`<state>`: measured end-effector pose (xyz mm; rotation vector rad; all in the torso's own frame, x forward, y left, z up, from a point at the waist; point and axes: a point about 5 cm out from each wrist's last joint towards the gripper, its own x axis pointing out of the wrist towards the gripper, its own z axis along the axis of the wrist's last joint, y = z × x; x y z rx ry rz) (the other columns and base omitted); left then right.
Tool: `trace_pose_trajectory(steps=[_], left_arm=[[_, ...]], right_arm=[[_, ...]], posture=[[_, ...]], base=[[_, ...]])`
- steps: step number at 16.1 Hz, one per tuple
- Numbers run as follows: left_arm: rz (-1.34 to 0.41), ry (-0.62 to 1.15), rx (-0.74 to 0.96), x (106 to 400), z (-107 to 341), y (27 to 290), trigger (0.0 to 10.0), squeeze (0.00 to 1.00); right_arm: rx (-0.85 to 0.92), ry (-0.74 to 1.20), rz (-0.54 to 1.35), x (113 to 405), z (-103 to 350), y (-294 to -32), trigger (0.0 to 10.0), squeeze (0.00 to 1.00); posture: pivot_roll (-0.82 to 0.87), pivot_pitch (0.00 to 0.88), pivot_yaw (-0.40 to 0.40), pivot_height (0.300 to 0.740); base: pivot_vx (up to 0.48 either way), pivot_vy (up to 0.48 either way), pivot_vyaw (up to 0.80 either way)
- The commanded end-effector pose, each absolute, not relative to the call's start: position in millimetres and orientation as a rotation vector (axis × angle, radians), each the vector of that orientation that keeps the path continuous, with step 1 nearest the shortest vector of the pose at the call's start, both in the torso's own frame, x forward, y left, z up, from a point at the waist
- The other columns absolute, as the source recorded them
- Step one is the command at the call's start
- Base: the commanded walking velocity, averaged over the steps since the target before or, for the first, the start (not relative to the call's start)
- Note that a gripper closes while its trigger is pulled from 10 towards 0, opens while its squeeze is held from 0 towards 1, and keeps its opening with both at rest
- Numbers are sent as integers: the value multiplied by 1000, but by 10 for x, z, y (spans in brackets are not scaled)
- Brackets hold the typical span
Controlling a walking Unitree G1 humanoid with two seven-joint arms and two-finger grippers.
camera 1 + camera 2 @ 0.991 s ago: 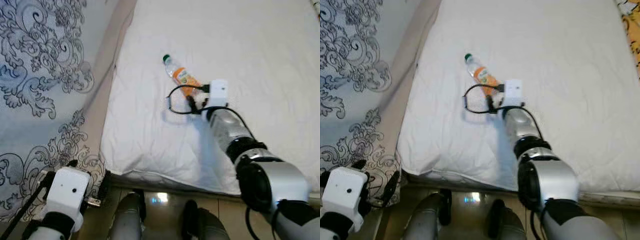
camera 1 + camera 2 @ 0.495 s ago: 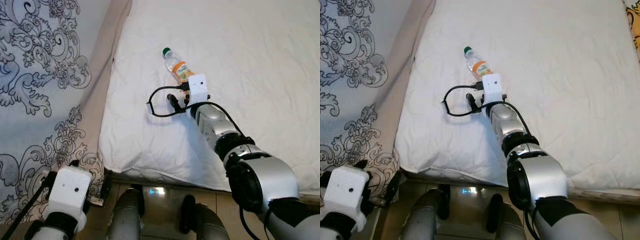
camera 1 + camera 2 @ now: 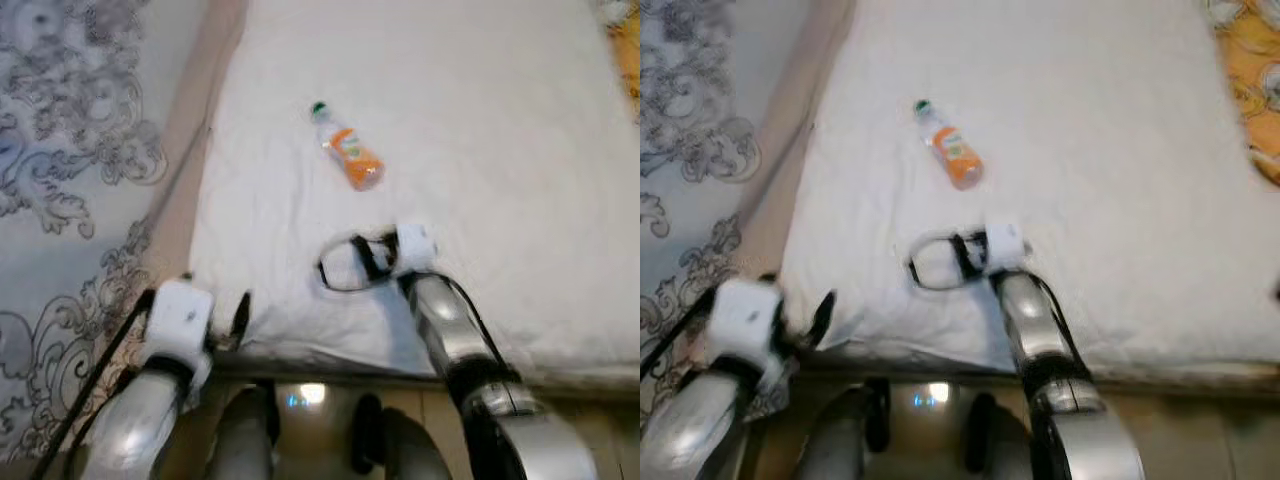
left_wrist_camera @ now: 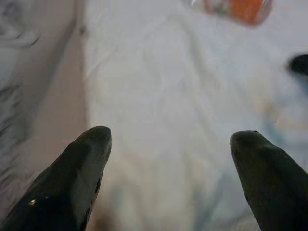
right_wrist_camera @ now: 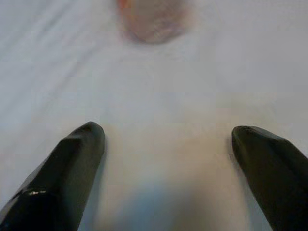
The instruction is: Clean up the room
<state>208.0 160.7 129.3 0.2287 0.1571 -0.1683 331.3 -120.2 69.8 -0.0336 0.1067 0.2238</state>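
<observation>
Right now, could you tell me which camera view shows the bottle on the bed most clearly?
The left eye view: the whole bottle lies on the white bed, green cap to orange base. The right eye view matches. The left wrist view cuts it at the edge; the right wrist view blurs it.

head pair: high, looking down over bed (image 3: 520, 120) near edge | left wrist: low, close, facing across near-left corner | right wrist: close above sheet | shared: orange bottle (image 3: 345, 155)
</observation>
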Motion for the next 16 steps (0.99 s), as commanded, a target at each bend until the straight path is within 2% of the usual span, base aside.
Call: trace_pose_trajectory(steps=[1,2,3,5,9,12,16], left_arm=[[-168,183,214,2078,1203,1613,10000,0],[-149,147,184,2333,1197,1594,10000,0],[-101,131,148,2570,1194,1615,10000,0],[-62,111,114,2802,1205,1633,10000,0],[-50,97,130,3068,1198,1608,10000,0],[-60,56,147,3307,1249,1448,10000,0],[-43,50,173,3402,1201,1456,10000,0]], right_arm=[[-51,46,206,3308,811,-1217,10000,0],[-95,-48,117,3109,924,-1360,10000,0],[-127,-78,32,3040,978,-1484,10000,0],[-145,-102,-50,2971,977,-1646,10000,0],[-167,-52,-96,2841,848,-1802,10000,0],[-162,12,-54,2714,761,-1710,10000,0],[-149,25,27,2675,711,-1562,10000,0]], posture=[[234,127,-62,740],[165,57,-52,740],[113,0,-36,740],[75,0,-11,740],[15,0,18,740],[-8,0,30,740],[-9,0,26,740]], base=[[0,0,0],[0,0,-781],[0,0,-781],[0,0,-781],[0,0,-781],[0,0,-773],[0,0,0]])
